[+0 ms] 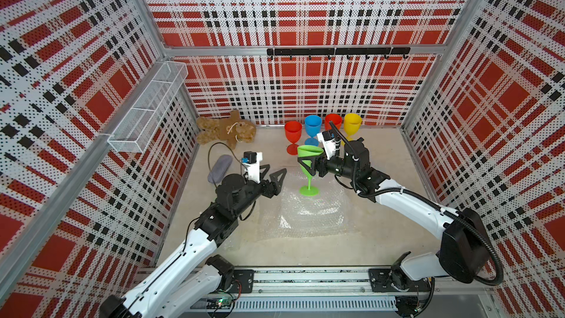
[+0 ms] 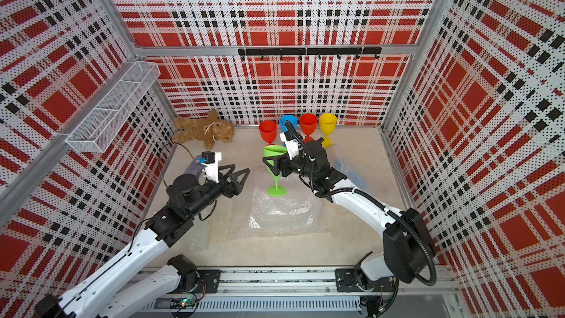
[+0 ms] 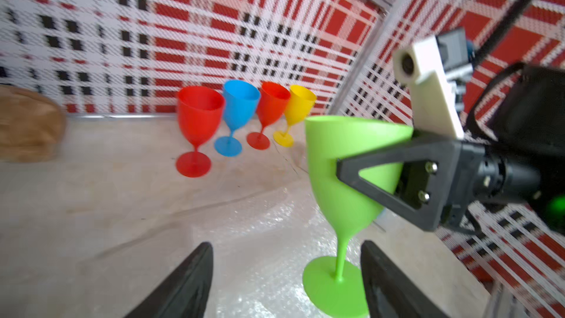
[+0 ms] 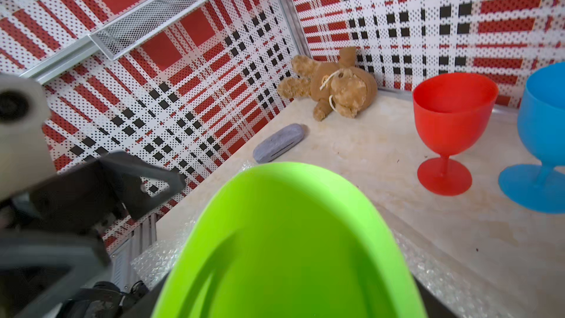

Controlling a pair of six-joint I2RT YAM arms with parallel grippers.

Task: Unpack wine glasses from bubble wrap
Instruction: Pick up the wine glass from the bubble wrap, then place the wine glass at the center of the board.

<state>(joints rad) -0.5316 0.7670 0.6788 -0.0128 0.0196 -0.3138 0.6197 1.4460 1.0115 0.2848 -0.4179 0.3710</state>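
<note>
Your right gripper [image 1: 309, 164] was clenched on the green goblet [image 1: 309, 190] bowl, its far finger hidden. The foot lay at the wrap's [image 1: 308, 217] 12 o'clock edge, contact unclear. Your left gripper [image 1: 276, 169], at the goblet's 9 o'clock, gaped empty. At 12 o'clock, a red goblet [image 1: 336, 118] was half covered.

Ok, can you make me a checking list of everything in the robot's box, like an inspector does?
Surface: beige table, faintly stained.
Job's things: green goblet upright over the bubble wrap, which lies flat; nearer red goblet, blue goblet, farther red goblet and yellow goblet stand unwrapped in a row by the back wall.
Clutter: teddy bear lying in the back corner; grey pouch beside the left arm.
Grippers: right gripper closed around the green goblet's bowl; left gripper open, empty.
Cables: black cable loops over the table near the pouch; ribbed hose runs along the right arm.
Surroundings: plaid walls, wire basket, hook rail with nothing hanging.
</note>
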